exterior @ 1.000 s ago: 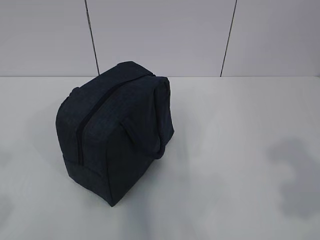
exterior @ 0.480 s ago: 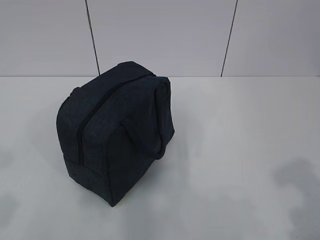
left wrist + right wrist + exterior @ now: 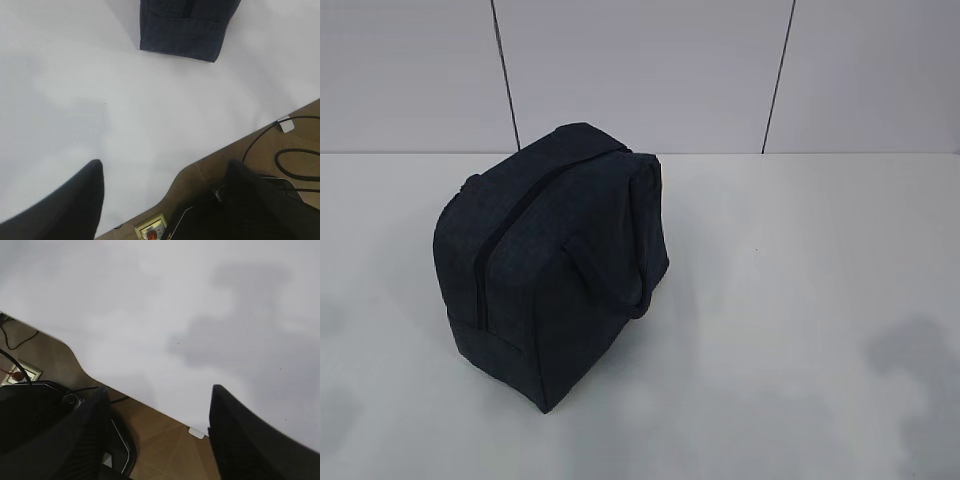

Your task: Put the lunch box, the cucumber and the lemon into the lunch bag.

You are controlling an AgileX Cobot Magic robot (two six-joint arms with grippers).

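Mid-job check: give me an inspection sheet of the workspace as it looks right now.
Surface: white table, bare apart from the lunch bag and shadows.
Job's things: lunch bag zipped shut; lunch box, cucumber, lemon not seen.
Clutter: nothing seen.
Grippers: left gripper and right gripper open, empty, over the table's near edge.
Cables: black cables on the floor.
Surroundings: grey panelled wall; floor socket.

We see soft, even light from above on the table (image 3: 800,250), with no glare. The bag (image 3: 550,260) is so dark that its fabric detail nearly vanishes; it throws only a faint shadow to its near right. Blurry grey shadows smudge the table's near-right and near-left edges. In both wrist views the fingers (image 3: 60,205) (image 3: 250,435) are dark, out-of-focus shapes, and the table looks slightly hazy.
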